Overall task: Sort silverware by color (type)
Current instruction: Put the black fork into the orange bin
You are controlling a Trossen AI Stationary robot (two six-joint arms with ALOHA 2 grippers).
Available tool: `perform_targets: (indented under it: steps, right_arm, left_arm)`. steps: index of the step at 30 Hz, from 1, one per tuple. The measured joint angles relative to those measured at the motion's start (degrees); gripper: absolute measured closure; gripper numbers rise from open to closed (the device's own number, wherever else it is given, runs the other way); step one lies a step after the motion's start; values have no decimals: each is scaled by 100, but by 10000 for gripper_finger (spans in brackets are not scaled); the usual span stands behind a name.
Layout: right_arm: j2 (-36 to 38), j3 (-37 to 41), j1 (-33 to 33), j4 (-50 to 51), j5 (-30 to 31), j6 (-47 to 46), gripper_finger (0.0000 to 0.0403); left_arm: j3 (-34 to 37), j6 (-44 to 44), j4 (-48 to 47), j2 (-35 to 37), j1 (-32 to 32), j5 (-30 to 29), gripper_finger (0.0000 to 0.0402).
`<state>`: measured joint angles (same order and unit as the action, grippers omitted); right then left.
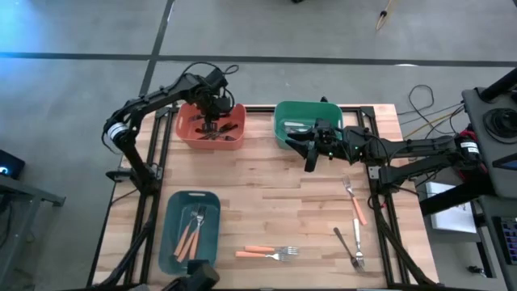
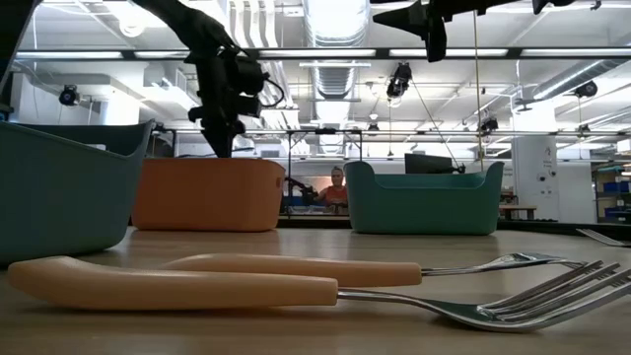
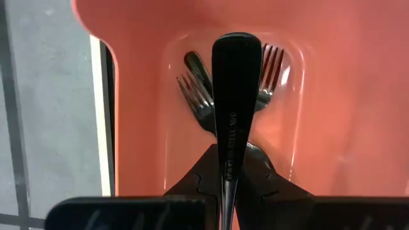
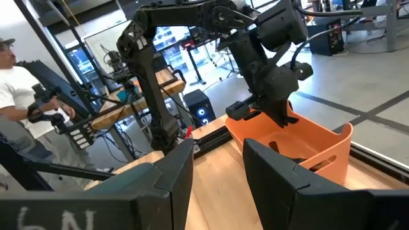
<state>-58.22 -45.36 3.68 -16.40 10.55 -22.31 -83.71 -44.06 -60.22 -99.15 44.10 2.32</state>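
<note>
A: Overhead, then: the left gripper (image 1: 212, 123) hangs over the orange plastic bin (image 1: 187, 129). Risk?

B: Its wrist view shows jaws clamped on a black utensil's handle (image 3: 234, 108); released askew, it could catch the rim.

A: The right gripper (image 1: 309, 153)?

B: Empty, jaws parted, beside the green bin (image 1: 283, 129).

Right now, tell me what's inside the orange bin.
The orange bin holds black forks on its floor. The left gripper, shut on a black utensil, hides whatever lies beneath it.

Small embossed lettering runs along the handle of the black utensil (image 3: 235, 108) held over the orange bin (image 3: 332, 96); the word "STEEL" can be read.
</note>
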Motion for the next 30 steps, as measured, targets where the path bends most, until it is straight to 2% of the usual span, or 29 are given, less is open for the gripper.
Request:
perform_targets:
  steps: [18, 30]
  right_arm:
    - [0, 2, 0, -2, 15, -177, 275]
    - [-13, 2, -2, -7, 155, -181, 275]
  left_arm:
    - [84, -390, 80, -248, 72, 139, 396]
    - [89, -239, 79, -398, 70, 213, 395]
